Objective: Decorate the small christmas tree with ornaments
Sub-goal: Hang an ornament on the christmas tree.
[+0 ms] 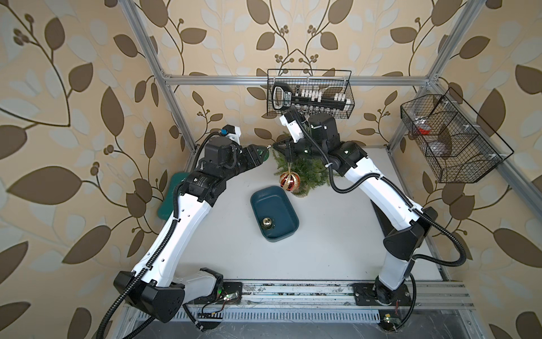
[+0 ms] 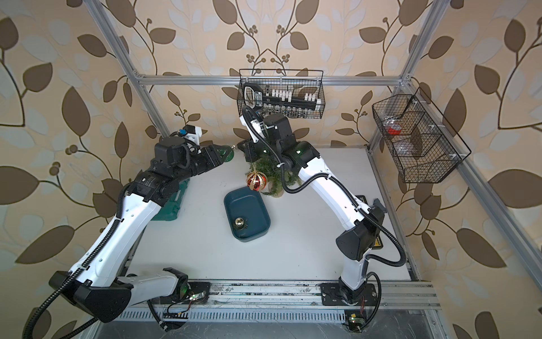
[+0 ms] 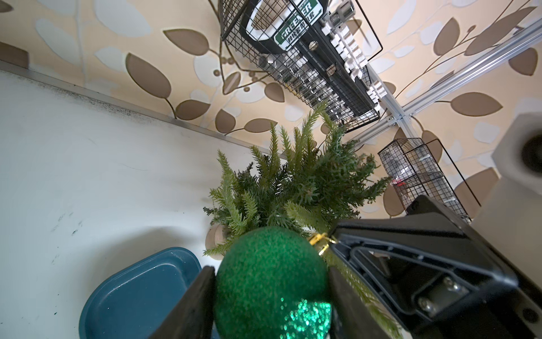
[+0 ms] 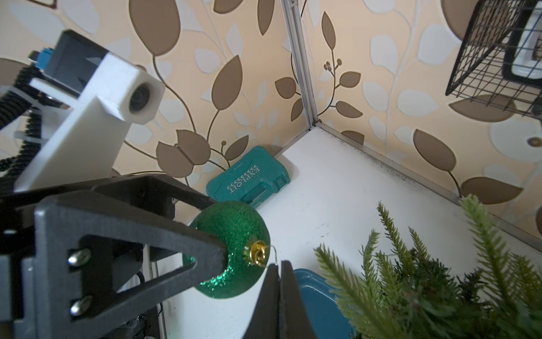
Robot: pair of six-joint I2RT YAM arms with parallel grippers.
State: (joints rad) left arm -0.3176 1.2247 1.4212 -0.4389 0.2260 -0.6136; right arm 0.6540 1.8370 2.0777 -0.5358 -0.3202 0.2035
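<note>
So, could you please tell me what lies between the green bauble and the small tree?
The right hand lies there, shut on the wire loop of the green bauble; the small tree stands beyond. The right wrist view shows it.

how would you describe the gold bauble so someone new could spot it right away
On the white table, beside the tree, lies a blue tray. The gold bauble sits alone in it, small and shiny; the red bauble hangs on the tree and the green bauble is in the left pincer.
</note>
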